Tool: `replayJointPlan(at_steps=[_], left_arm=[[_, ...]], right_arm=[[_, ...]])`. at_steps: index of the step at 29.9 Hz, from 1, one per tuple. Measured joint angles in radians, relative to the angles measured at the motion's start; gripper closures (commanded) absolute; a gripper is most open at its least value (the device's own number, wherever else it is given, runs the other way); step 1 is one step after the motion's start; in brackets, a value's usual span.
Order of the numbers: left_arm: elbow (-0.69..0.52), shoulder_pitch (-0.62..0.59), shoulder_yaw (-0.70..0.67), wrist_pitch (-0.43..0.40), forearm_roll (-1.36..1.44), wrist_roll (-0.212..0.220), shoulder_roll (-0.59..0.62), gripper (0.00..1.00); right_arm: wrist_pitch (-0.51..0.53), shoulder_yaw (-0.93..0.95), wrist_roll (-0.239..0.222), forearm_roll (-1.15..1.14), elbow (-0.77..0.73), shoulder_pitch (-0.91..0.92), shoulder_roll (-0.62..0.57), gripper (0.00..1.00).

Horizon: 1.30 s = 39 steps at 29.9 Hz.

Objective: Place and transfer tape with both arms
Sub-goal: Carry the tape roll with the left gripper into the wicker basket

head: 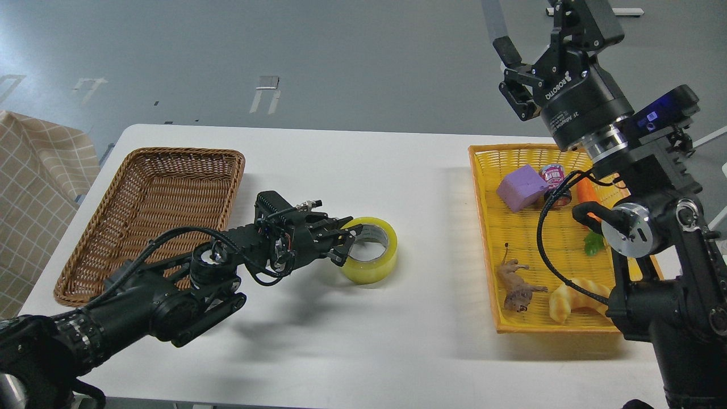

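Note:
The yellow tape roll (372,266) lies flat on the white table (363,170) near its middle, core hole facing up. My left arm reaches in from the lower left. My left gripper (346,243) is shut on the roll's left wall, one finger inside the hole and one outside. My right gripper (537,37) is raised high at the upper right, above the far edge of the yellow basket (483,227). It is open and empty, far from the tape.
An empty brown wicker basket (187,152) sits at the table's left. The yellow basket holds a purple block (521,187), a small can (554,175), a carrot (586,190), a toy animal (514,283) and a croissant toy (571,298). Checked cloth (34,187) hangs at far left.

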Motion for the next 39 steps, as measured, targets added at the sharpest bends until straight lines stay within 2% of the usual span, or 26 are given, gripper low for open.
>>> replayJointPlan(at_steps=[9, 19, 23, 30, 35, 39], left_arm=[[-0.006, -0.046, -0.001, 0.008, -0.038, -0.004, 0.016, 0.82], [-0.007, -0.197, -0.001, 0.012, -0.088, -0.069, 0.152, 0.82], [-0.003, -0.221, -0.001, 0.036, -0.092, -0.083, 0.217, 0.82], [0.020, -0.218, -0.001, 0.097, -0.099, -0.138, 0.384, 0.81], [0.039, -0.185, 0.001, 0.151, -0.115, -0.217, 0.511, 0.81], [0.080, -0.145, 0.001, 0.166, -0.161, -0.228, 0.574, 0.81]], right_arm=[[-0.002, 0.000, 0.000, 0.000, -0.001, 0.000, 0.000, 0.00], [-0.001, 0.002, -0.001, 0.000, -0.004, 0.005, 0.000, 0.00], [-0.001, 0.002, -0.026, 0.000, -0.009, 0.011, 0.000, 0.00], [-0.001, 0.002, -0.038, -0.002, -0.010, 0.007, 0.000, 0.00], [-0.001, 0.000, -0.038, -0.003, -0.011, 0.005, 0.000, 0.00], [-0.002, 0.000, -0.038, -0.004, -0.015, 0.005, 0.000, 0.00]])
